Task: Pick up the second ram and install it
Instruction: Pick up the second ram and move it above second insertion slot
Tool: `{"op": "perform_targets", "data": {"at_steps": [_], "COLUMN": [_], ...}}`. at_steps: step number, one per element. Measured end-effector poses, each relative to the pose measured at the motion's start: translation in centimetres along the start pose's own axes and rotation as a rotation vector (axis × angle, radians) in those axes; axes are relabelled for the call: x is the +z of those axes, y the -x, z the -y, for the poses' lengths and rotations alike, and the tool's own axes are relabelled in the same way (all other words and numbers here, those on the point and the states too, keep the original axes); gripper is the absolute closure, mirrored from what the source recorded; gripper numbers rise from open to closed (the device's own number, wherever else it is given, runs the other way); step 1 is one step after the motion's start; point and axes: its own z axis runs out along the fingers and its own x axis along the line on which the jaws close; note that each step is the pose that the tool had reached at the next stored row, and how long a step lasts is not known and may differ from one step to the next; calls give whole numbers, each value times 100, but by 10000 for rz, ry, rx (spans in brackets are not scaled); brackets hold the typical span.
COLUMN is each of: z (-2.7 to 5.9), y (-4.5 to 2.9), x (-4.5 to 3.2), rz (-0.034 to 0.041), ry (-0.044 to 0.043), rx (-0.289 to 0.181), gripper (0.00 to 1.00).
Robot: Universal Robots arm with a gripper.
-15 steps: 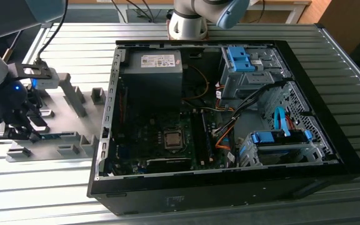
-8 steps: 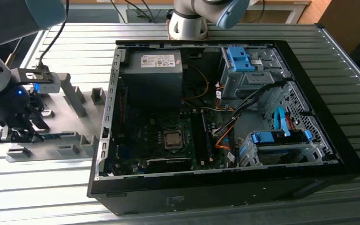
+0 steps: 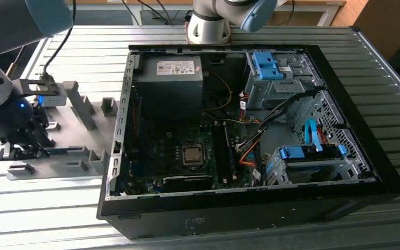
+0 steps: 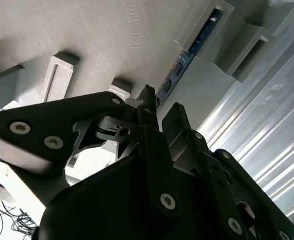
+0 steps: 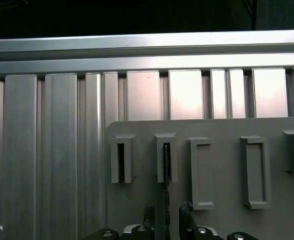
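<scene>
Gripper (image 3: 25,148) low over grey fixture (image 3: 55,169), jaws spread, straddling second ram (image 4: 184,60). Ram on edge in fixture slot, unlifted. Grasp, lift, install into computer case (image 3: 255,208) beside fixture: not yet done.

**No legible writing anywhere in the scene**

A white printed label (image 3: 174,67) is seen on top of the grey power supply (image 3: 166,91) inside the open computer case (image 3: 366,172), but its print is too small to be read. A faint pale mark (image 3: 195,224) is carried on the case's black outer wall and cannot be made out. On the blue-green second ram (image 4: 186,59), seated in a slot of the grey fixture (image 4: 112,35), tiny pale markings are shown, none readable.
</scene>
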Motion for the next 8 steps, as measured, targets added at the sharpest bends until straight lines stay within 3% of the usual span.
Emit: {"op": "perform_targets", "data": {"at_steps": [8], "z": [-4], "y": [-1], "x": [25], "rz": [3], "ry": [0], "rx": [0], "gripper": [68]}}
